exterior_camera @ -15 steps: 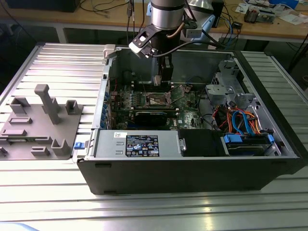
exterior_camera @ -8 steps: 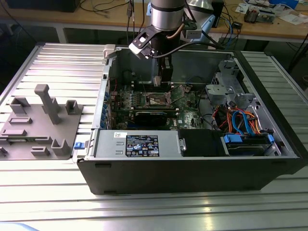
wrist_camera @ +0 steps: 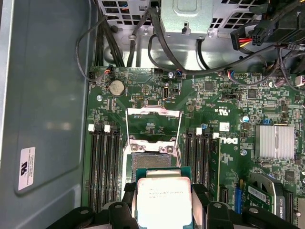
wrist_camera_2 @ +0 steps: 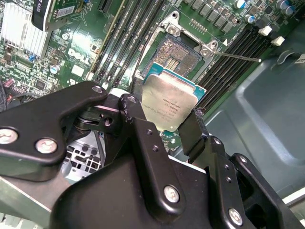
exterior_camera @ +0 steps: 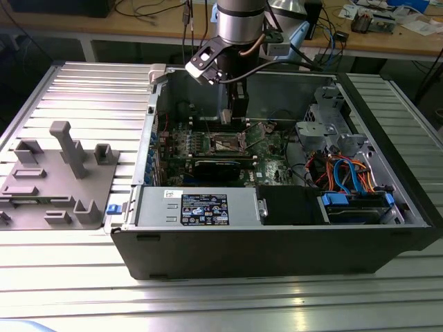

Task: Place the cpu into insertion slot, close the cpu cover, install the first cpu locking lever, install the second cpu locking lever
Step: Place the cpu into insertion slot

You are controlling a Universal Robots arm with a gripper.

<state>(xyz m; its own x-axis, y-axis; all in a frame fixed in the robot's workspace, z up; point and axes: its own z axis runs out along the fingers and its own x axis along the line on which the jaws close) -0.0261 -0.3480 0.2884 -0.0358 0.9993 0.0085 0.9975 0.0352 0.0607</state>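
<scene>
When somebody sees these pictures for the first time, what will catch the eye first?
The silver cpu, clamped in the black gripper, hangs over the open slot in the second wrist view. In the exterior view, the arm reaches down into an open computer case on a ribbed metal table.

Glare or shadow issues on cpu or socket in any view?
Exterior view: glare on table ribs, insertion slot dim inside the case. First wrist view: even light, cpu top bright. Second wrist view: soft sheen on cpu, insertion slot unshadowed.
</scene>
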